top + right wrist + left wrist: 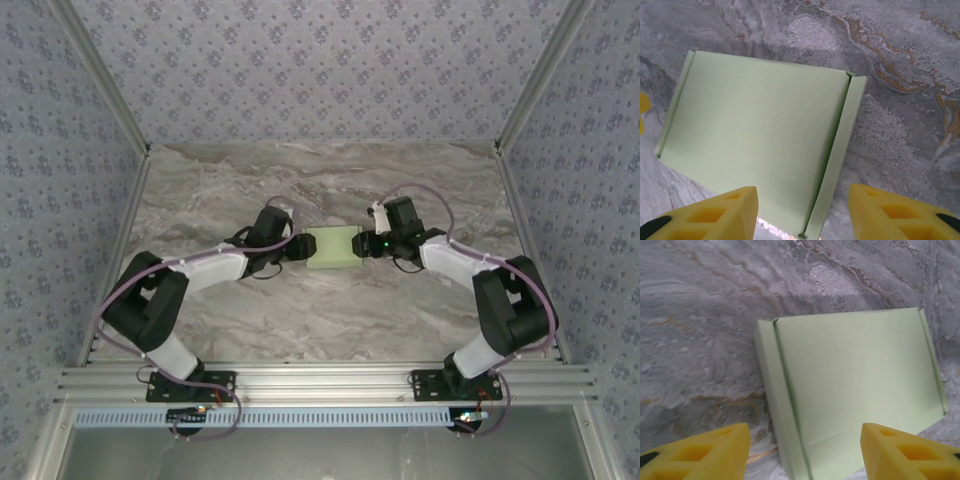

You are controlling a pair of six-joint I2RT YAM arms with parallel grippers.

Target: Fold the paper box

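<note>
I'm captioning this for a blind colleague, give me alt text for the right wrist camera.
A folded pale-green paper box lies flat on a grey marbled table. The right gripper is open, its yellow fingers spread at the bottom of the picture, either side of the box's near corner.

Lab test cell, patterned screen walls (pixel 320 60), marble-print tabletop (pixel 320 315), aluminium rail frame (pixel 320 381)
</note>
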